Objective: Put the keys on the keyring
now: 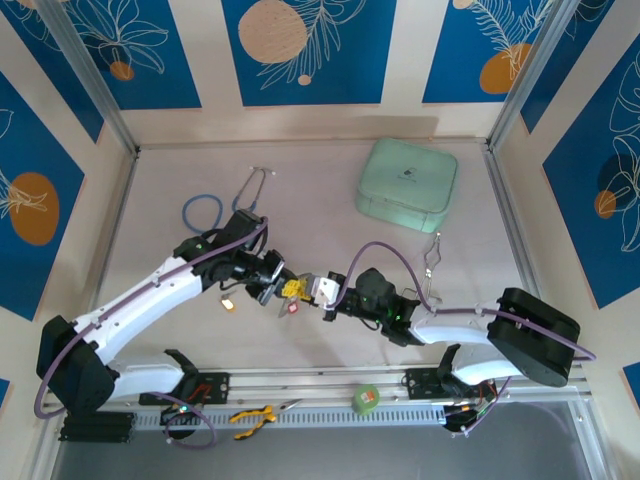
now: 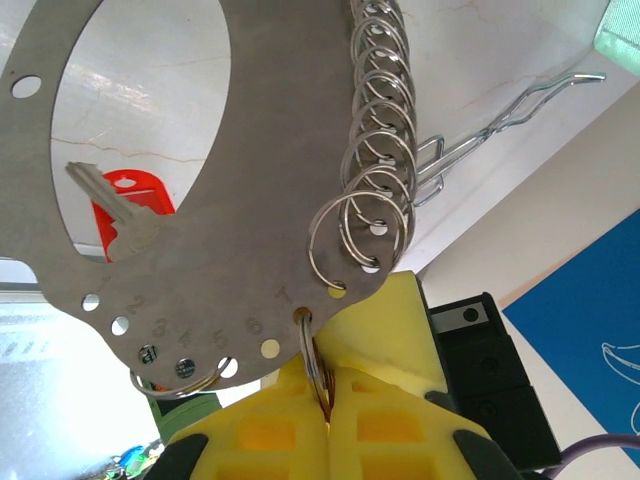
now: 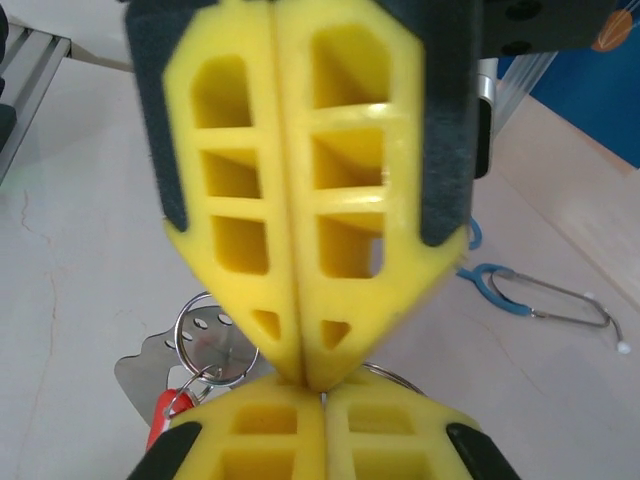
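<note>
- Left gripper point(image 2: 325, 390): yellow ribbed fingers pressing together, pinching a split ring point(image 2: 316, 365) that is hanging from the keyring point(image 2: 250, 180), a flat grey steel plate held mid-table.
- Right gripper point(image 3: 322, 405): fingers sitting flush together, meeting the left's tips at 12 o'clock.
- Silver key point(image 2: 108, 205): dangling at the plate's 9 o'clock.
- Spare rings point(image 2: 372, 198): lining its 1 o'clock edge.

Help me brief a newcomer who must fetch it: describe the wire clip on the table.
Start at the mint-green case at the far right of the table. Just below it in the top view lies the wire clip: thin bare silver wire bent into two long arms, unlike the blue-tubed stethoscope at left.
</note>
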You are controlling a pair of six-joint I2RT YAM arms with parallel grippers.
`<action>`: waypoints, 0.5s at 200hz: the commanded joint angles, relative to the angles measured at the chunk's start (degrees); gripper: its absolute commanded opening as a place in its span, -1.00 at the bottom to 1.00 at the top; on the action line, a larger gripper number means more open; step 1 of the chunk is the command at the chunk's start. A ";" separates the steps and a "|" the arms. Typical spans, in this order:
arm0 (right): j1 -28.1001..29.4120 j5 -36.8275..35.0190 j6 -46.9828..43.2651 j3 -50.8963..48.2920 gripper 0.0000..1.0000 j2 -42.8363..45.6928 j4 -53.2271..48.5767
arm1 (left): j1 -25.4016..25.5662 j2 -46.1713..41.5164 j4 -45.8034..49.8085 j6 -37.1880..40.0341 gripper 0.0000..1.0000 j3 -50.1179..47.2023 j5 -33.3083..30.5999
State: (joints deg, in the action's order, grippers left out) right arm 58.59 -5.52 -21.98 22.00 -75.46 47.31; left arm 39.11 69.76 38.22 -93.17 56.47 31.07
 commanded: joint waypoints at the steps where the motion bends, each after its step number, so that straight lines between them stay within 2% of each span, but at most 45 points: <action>1: -0.01 1.39 1.16 1.16 -1.00 -0.45 5.41 | -0.39 -1.91 -0.43 -5.83 -1.00 -1.19 -0.89; 8: -0.05 1.32 1.23 1.20 -1.00 -0.55 5.68 | -0.59 -2.46 -1.02 -6.06 -0.90 -1.52 -1.37; 17: -0.10 1.29 1.19 1.09 -1.00 -0.44 5.52 | -1.14 -3.14 -1.38 -5.97 -0.54 -1.91 -2.04; 26: -0.22 1.17 1.33 1.15 -1.00 -0.30 4.90 | -2.08 -3.93 -1.32 -4.72 -0.28 -1.84 -3.36; 42: -0.64 1.55 1.83 1.23 -1.00 0.09 3.57 | -4.02 -4.76 -0.20 1.41 -0.01 0.03 -7.60; 63: -0.94 1.99 2.16 1.57 -1.00 0.55 1.10 | -6.43 -4.37 0.71 13.78 0.16 3.41 -13.20; 100: -1.54 2.67 2.95 2.49 -1.00 1.88 -4.39 | -7.87 -4.56 -4.53 36.05 0.21 5.58 -22.83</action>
State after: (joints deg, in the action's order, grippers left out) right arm 57.60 -4.16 -20.40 22.17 -75.53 46.04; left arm 31.90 66.13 36.34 -75.64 59.61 17.41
